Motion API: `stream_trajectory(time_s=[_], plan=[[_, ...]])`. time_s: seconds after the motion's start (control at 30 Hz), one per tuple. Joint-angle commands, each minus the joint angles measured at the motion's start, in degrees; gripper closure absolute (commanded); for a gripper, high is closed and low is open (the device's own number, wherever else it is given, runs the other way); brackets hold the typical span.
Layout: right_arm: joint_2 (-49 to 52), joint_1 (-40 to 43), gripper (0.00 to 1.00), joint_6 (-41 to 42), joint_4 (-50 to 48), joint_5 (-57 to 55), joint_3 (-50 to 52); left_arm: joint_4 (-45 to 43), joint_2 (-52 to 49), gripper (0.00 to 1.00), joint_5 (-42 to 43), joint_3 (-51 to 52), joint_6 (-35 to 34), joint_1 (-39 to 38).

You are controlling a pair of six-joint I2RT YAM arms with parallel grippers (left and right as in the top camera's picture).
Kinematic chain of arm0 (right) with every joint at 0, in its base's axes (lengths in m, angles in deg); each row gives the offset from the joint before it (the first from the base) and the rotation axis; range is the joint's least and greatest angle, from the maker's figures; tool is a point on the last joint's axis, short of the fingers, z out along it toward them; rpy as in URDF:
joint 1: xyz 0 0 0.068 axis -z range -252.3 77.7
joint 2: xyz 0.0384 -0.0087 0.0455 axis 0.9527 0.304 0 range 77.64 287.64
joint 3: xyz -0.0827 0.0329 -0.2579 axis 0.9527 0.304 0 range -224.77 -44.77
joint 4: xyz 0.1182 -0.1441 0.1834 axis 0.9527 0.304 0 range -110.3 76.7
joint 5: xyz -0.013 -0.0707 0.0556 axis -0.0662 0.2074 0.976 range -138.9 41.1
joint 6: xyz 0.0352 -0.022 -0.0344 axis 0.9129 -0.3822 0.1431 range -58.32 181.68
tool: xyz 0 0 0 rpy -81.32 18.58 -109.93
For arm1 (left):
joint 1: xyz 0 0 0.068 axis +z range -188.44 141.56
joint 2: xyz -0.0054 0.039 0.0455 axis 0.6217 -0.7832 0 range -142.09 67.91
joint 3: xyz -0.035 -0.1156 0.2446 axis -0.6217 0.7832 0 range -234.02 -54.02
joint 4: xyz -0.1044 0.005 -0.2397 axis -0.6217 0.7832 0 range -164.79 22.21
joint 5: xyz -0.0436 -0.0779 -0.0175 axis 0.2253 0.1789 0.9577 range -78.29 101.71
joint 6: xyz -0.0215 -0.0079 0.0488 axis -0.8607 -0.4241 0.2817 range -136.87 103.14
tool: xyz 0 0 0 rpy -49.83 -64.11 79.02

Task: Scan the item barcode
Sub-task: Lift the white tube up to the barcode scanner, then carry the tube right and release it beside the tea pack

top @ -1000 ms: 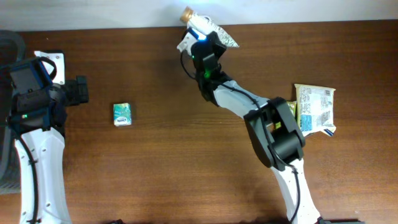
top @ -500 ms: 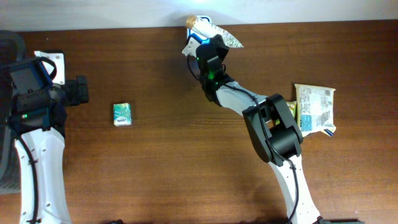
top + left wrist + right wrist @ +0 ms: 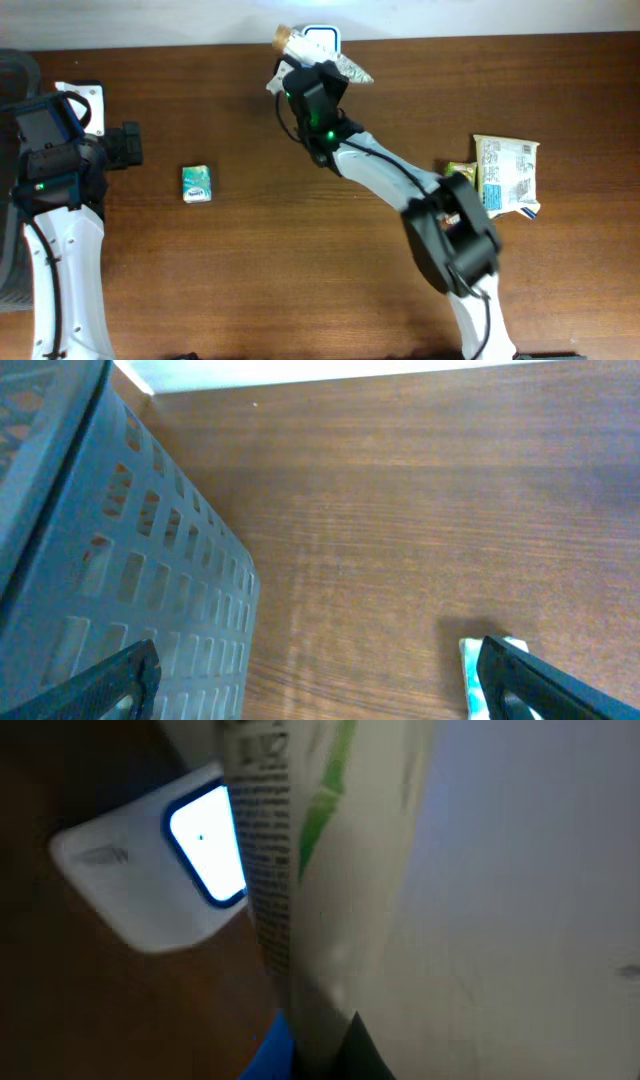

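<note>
Packet (image 3: 352, 68) of crinkled film is clamped in right end effector (image 3: 317, 70) beside glowing rectangular scanner (image 3: 322, 38); left end effector (image 3: 320, 678) gapes.

Dark wood tabletop (image 3: 270, 270). Small teal packet (image 3: 197, 184) lies flat left of centre; printed pouch (image 3: 508, 175) at the right (partly over a green packet (image 3: 461, 174)). White scanner (image 3: 322, 38) at far edge, window lit.

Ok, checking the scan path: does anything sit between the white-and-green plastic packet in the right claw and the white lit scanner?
Nothing visible: the packet lies right beside the scanner, printed edge at its glowing window.
</note>
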State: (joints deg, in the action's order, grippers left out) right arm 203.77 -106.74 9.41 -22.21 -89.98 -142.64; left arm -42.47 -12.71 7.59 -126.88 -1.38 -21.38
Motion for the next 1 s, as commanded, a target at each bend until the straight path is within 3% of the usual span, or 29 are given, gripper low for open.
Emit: stream_trajectory(time_s=[0.0, 0.17, 0.27, 0.43, 0.63, 0.83, 0.97], plan=[[-11.82, -1.73, 0.96, 20.15, 14.49, 9.40, -1.25, -0.15, 0.72, 0.01, -0.22, -0.48, 0.66, 0.11], [-21.22, 0.22, 0.96, 56.08, 39.41, 43.30, -1.25, -0.13, 0.72, 0.01, -0.22, -0.48, 0.66, 0.11], [-22.34, 2.36, 0.96, 60.81, 50.18, 52.70, -1.25, -0.13, 0.72, 0.01, -0.22, -0.48, 0.66, 0.11], [-20.61, 7.13, 0.96, 66.77, 67.23, 50.69, 2.34, -0.13, 0.72, 0.01, -0.22, -0.48, 0.66, 0.11], [-20.59, 13.68, 0.96, 66.73, 64.85, 38.91, 14.60, -0.13, 0.72, 0.01, -0.22, -0.48, 0.66, 0.11], [-20.59, 21.31, 0.96, 66.69, 53.53, 23.74, 27.04, -0.15, 0.72, 0.01, -0.22, -0.48, 0.66, 0.11], [-20.59, 24.83, 0.95, 66.07, 50.95, 16.59, 30.49, -0.13, 0.72, 0.01, -0.22, -0.48, 0.66, 0.11]])
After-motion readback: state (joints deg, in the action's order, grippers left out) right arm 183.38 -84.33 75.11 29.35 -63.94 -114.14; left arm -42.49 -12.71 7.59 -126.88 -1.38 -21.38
